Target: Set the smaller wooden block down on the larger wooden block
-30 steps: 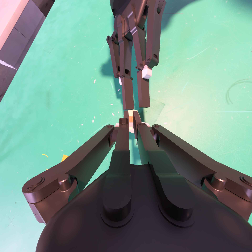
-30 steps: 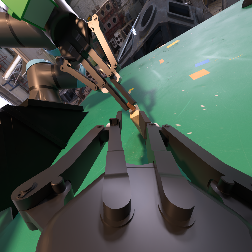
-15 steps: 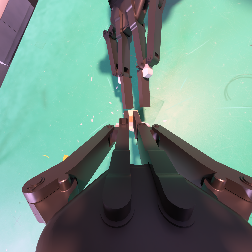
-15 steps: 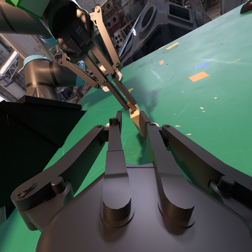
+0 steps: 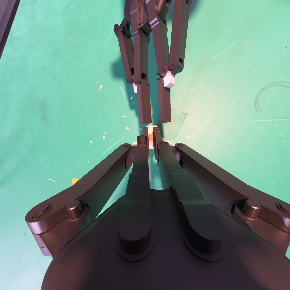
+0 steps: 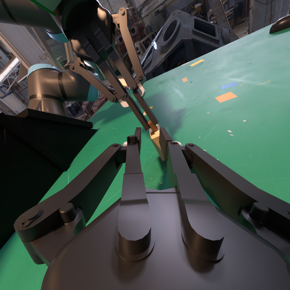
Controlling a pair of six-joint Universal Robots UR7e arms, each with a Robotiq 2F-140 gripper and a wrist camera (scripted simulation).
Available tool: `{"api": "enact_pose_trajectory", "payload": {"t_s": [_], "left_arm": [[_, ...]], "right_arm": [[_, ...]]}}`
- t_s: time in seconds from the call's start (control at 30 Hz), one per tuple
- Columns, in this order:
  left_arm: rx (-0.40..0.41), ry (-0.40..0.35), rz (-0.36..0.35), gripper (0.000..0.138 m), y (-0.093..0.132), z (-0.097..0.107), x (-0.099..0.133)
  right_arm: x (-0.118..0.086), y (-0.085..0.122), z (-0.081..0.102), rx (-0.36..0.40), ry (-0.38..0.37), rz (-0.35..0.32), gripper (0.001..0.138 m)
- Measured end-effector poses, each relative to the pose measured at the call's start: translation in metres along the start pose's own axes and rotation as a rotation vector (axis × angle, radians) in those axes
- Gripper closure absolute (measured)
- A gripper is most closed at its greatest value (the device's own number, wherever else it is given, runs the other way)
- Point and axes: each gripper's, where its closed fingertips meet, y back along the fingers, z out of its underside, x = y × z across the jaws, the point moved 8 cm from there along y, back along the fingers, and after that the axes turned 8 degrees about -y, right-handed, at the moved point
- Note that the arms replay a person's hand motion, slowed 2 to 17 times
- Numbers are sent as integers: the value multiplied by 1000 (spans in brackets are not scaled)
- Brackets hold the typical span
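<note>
My left gripper (image 5: 150,130) is shut on the smaller wooden block (image 5: 150,137), a little reddish-brown piece, and points down at the green table. In the right wrist view this gripper (image 6: 151,125) comes in from the upper left with the small block (image 6: 152,125) at its tips. The block sits against the far end of the larger pale wooden block (image 6: 156,144). My right gripper (image 6: 150,128) holds the larger block off the table, flat against its right finger. A slit of table shows beside the other finger. In the left wrist view the larger block's end (image 5: 151,127) shows just beyond my fingertips, below the right gripper (image 5: 155,122).
The green table (image 6: 235,141) carries flat orange (image 6: 226,97) and blue (image 6: 228,85) patches. The left arm's black base (image 6: 39,141) stands at the left. The table's edge (image 5: 6,28) runs along the far left. Heavy machinery (image 6: 180,36) stands beyond the table.
Both grippers have moved together over the table; the table edge slides out at the left. The two blocks keep the same place relative to each other and to the fingers.
</note>
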Motion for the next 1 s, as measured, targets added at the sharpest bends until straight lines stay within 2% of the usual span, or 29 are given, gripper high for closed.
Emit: {"api": "enact_pose_trajectory", "payload": {"t_s": [0.43, 1.0], "left_arm": [[-33, -16, 21, 129, -1, -4, -2], [-85, -17, 67, 129, -1, -7, -5]], "right_arm": [[-2, 0, 0, -34, 51, 46, 108], [-2, -1, 0, -24, 43, 39, 109]]}}
